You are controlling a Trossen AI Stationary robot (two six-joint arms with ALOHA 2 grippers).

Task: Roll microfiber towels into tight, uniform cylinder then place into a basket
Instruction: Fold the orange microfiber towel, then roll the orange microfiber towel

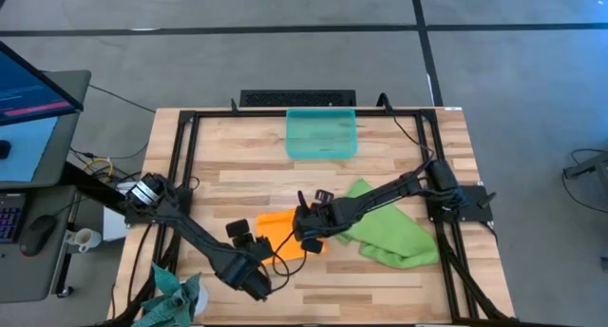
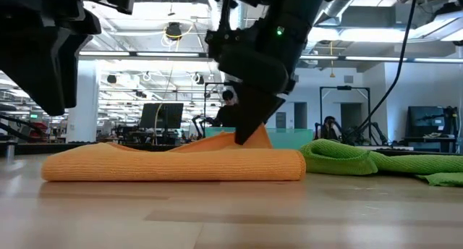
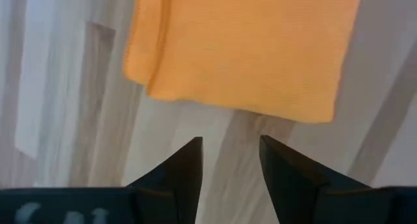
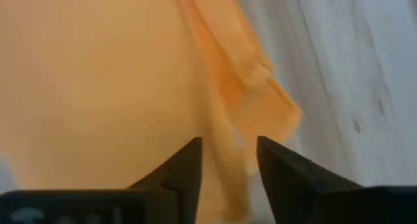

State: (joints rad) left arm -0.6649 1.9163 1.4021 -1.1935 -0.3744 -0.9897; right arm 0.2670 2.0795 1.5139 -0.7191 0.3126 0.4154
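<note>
While the orange towel (image 1: 285, 234) lies folded flat on the table (image 1: 399, 289) near its middle, the right gripper (image 1: 306, 234) is opening above the towel's right part, fingers (image 4: 189, 168) slightly parted with a raised fold between them. Just left of the towel, the left gripper (image 1: 249, 234) hovers narrowly open and empty. To the right, the green towel (image 1: 389, 234) lies crumpled. Along the far edge, the basket (image 1: 321, 134) sits well apart.
</note>
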